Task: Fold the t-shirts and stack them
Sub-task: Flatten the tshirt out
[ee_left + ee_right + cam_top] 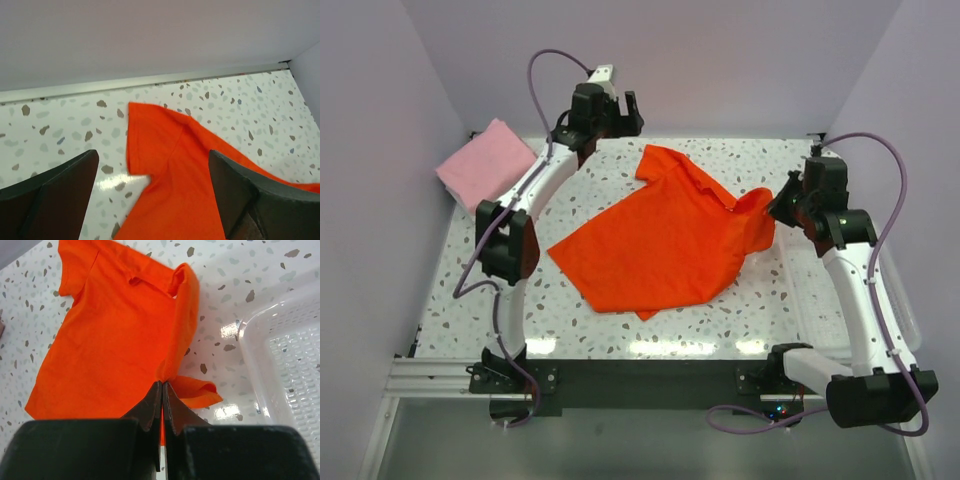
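One orange shirt [660, 245] — diagonal, hem near-left

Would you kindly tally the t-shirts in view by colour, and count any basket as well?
orange t-shirt: 1
pink t-shirt: 1
white basket: 1
Total: 3

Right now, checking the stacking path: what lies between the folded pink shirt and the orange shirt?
In the top view, only the left arm crosses that stretch, above bare speckled table, between pink shirt and orange shirt.
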Controlling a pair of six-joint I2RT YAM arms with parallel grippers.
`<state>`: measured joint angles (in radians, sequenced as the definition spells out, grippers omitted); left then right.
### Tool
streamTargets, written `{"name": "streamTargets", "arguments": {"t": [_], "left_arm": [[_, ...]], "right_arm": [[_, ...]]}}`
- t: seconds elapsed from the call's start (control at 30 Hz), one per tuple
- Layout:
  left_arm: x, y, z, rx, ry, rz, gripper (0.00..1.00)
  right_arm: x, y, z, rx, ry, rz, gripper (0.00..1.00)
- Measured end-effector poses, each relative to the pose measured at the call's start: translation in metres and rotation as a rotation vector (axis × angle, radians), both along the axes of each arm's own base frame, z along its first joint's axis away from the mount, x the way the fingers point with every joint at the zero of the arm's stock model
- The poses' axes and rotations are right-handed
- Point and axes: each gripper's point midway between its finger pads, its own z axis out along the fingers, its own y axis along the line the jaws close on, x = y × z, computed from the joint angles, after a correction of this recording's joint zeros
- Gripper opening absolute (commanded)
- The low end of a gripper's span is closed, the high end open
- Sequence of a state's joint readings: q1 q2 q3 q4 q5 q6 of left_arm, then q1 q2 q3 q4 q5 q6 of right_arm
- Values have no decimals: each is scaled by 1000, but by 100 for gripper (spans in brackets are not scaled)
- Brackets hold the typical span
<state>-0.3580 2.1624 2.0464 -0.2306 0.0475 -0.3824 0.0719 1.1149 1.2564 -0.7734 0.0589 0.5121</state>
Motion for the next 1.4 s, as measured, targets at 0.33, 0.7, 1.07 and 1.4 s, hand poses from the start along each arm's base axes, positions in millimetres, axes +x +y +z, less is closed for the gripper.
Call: {"name": "streamTargets", "arguments": {"t": [0.33, 0.7, 1.07, 1.4], "left_arm": [[-160, 27, 25, -28, 105, 12, 98], [-274, 122, -123, 123, 503, 284, 74], [-264, 166, -159, 158, 578, 397, 56], [-265, 169, -192, 221, 665, 378, 54]], "right_arm": [[-1, 5, -29, 13, 59, 22, 0], [3, 23, -50, 40, 111, 87, 0], [4, 39, -54, 61, 127, 140, 0], [4, 41, -53, 64, 123, 145, 0]]}}
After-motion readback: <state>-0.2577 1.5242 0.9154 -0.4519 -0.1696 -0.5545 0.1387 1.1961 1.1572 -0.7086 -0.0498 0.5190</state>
